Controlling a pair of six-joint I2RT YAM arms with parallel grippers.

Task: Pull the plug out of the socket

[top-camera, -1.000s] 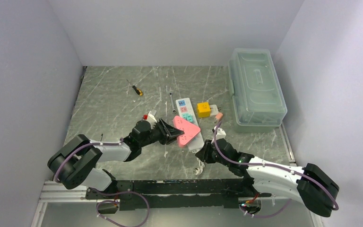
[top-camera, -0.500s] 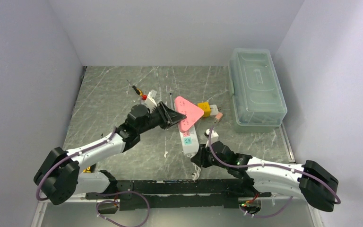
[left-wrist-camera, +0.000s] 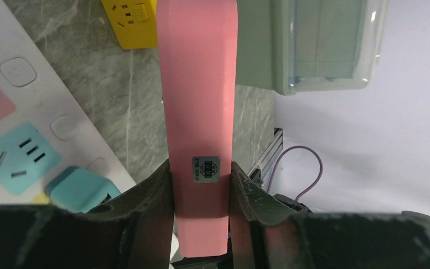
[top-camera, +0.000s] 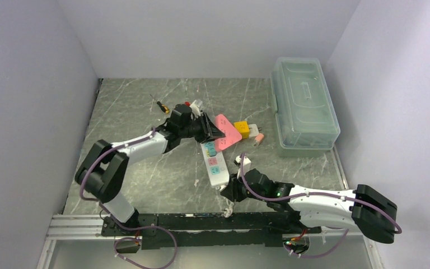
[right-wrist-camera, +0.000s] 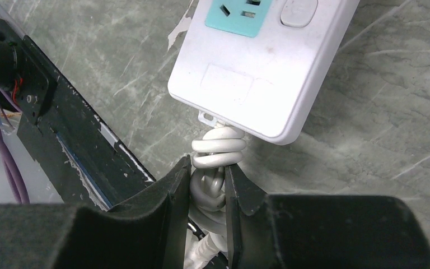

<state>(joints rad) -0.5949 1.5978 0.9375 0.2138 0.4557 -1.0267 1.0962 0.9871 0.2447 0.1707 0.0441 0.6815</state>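
Plug (top-camera: 227, 130) farther away, left arm (top-camera: 140, 144) outstretched

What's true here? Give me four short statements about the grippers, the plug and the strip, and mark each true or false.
1. The left gripper is shut on the pink plug. True.
2. The right gripper holds a yellow adapter. False: it is shut on the white cord at the near end of the power strip.
3. The pink plug sits in a teal outlet. False: it is held off the power strip.
4. A clear lidded box stands on the right side of the table. True.
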